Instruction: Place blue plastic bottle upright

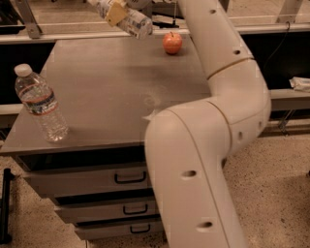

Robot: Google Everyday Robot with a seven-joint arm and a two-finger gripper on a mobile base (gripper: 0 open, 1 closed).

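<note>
— What do you see up top?
— The gripper [116, 11] at the frame's top edge, tan and matt where it clamps the blue plastic bottle [137, 24] (clear glossy plastic, papery label).
— And below?
— You have a matt grey table [106, 87], the arm [218, 131] in a smooth white shell, a shiny apple [172, 42] and a ribbed clear bottle [41, 104].

Workshop-like lab: metal drawer cabinet [106, 82], speckled floor [278, 189]; pincer [115, 11] holds blue plastic bottle [134, 22] above.
</note>
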